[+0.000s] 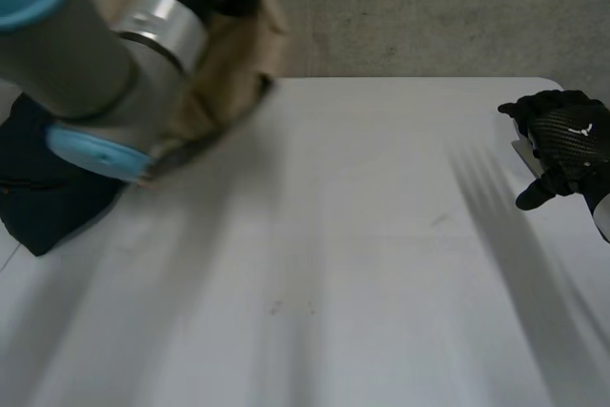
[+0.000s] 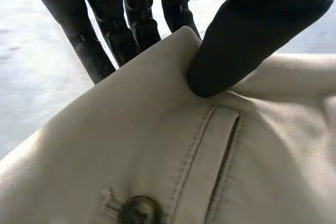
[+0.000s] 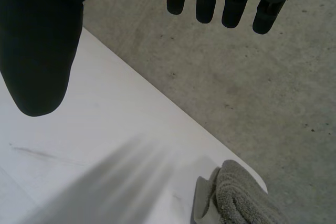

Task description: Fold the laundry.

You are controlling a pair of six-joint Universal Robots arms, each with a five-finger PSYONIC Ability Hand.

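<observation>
Above the white table [image 1: 381,235] on the grey floor [image 1: 429,7], your left hand [image 2: 247,40] pinches the beige trousers [image 2: 131,145] between thumb and fingers at the far left corner, while your right hand [image 1: 562,135] hangs slack-fingered and empty, well apart at the opposite edge

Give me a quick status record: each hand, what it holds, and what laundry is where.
left hand: pinches beige garment between thumb and fingers, near its button
right hand: open, empty, over white table's right side
navy garment: on table beside left arm
grey towel: at table edge, below right hand
</observation>
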